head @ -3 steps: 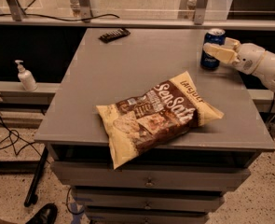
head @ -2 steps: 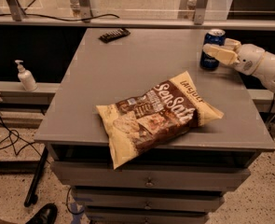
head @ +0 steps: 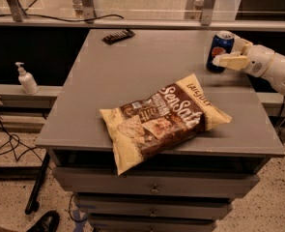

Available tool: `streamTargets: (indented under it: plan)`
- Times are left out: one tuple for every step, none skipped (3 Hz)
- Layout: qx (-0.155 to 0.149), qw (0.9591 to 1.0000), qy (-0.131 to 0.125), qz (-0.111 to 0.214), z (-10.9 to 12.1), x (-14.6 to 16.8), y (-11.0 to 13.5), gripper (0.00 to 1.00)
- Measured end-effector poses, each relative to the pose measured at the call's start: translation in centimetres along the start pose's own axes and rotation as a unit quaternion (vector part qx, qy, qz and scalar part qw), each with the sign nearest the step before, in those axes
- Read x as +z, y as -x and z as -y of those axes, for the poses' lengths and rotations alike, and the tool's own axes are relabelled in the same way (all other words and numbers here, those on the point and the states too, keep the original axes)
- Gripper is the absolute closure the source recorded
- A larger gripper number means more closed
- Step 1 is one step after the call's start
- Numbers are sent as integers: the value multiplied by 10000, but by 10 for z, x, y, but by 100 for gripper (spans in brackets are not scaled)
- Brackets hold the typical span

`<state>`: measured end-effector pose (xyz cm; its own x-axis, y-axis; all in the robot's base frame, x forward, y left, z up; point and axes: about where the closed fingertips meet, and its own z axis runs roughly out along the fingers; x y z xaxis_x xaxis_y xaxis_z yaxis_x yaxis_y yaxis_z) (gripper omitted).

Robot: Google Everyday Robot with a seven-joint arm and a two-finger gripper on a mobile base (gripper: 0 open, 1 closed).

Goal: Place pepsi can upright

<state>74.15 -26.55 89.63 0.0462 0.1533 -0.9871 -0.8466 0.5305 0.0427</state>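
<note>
The pepsi can (head: 220, 43), blue with a round red-white-blue logo and a silver top, stands upright at the far right of the grey table (head: 147, 76). My gripper (head: 223, 52) reaches in from the right edge and is open around the can. One cream finger (head: 230, 61) crosses the front of the can low down. The other finger is visible to the right of it, near its top. The can's base rests on or just above the tabletop.
A large brown-and-cream chip bag (head: 163, 118) lies at the front middle of the table, overhanging the front edge. A dark snack bar (head: 118, 36) lies at the back. A sanitizer bottle (head: 26, 79) stands on a ledge at the left. Drawers (head: 154, 187) sit below the tabletop.
</note>
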Motion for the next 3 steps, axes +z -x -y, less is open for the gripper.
streamTargets:
  plan:
    - [-89, 9999, 30, -46, -1, -1, 7, 0]
    - [-504, 9980, 115, -373, -6, 0, 32, 0]
    - [-1178, 9896, 260, -788, -17, 4, 76, 0]
